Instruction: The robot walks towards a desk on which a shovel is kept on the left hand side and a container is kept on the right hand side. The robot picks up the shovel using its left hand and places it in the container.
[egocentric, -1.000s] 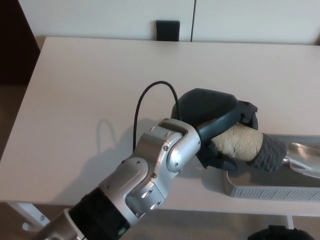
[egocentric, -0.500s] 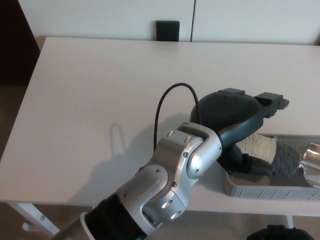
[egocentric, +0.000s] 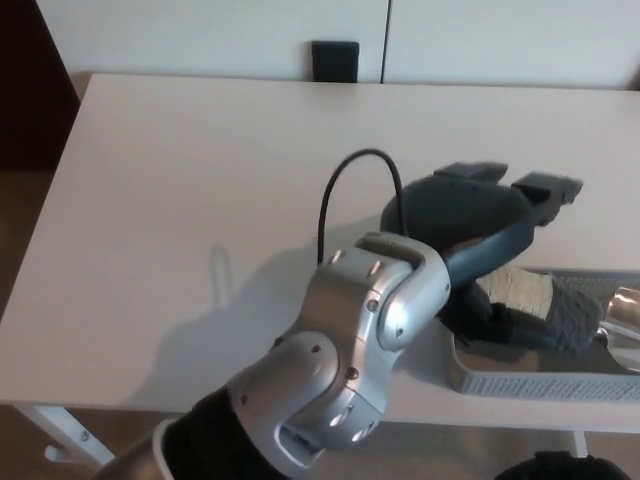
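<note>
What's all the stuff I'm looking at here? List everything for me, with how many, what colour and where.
desk: one, white, fills most of the view.
container: one, grey tray, at the desk's near right edge.
shovel: one, beige and grey handle with a shiny metal blade, lying in the container, blade toward the right edge of the picture.
black square object: one, behind the desk's far edge, against the pale wall.
dark object: one, black, at the bottom right, mostly cut off; I cannot tell what it is.
cable: one, black, looping up from the robot's wrist.
left arm: one, silver and black, coming in from the bottom left.
left robot hand: one, dark, above the shovel's handle, fingers apart.
</note>
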